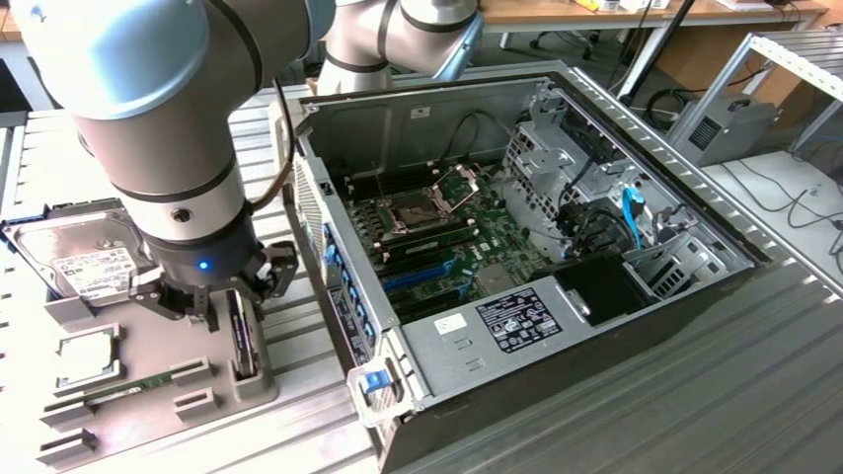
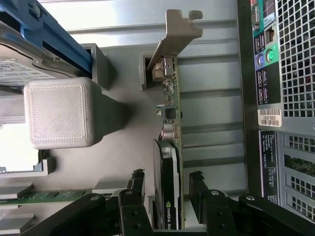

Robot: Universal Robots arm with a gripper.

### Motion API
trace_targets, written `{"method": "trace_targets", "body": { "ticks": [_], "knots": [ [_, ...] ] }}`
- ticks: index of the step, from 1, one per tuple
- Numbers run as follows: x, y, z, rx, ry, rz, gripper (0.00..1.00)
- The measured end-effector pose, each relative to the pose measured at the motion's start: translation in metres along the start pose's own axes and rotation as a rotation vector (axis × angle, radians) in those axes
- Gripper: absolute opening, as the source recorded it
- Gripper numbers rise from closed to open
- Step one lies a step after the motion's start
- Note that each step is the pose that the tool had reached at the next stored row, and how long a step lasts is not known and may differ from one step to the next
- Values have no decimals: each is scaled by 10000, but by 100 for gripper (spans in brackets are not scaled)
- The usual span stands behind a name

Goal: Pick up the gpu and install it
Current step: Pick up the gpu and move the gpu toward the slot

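- Exterior view: we record the gripper (image 1: 221, 308) low over a grey holder tray (image 1: 152, 420) at the exterior view's left, just beside the open computer case (image 1: 527, 247).
- Exterior view: the graphics card (image 1: 244, 344) stands on edge in a tray slot, directly under the gripper. A hard drive (image 1: 82, 259), a processor chip (image 1: 87, 354) and a green memory stick (image 1: 128, 386) sit in other slots.
- Wrist view: the jaws stand wide, with one of the fingers (image 2: 138, 189) on each side of the card's black end. A gap shows on both sides, so nothing is gripped.
- Wrist view: the card's metal bracket (image 2: 179, 29) is at the end away from the gripper.
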State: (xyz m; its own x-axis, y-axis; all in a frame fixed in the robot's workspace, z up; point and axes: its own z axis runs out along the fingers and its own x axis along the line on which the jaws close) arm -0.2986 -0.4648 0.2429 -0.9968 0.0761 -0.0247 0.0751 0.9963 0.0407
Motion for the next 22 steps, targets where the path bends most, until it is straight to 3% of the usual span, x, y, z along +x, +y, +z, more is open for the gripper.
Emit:
{"method": "trace_targets", "body": {
  "ticks": [22],
  "knots": [
    [-7, 32, 38, -2, -2, 0, 49]
  ]
}}
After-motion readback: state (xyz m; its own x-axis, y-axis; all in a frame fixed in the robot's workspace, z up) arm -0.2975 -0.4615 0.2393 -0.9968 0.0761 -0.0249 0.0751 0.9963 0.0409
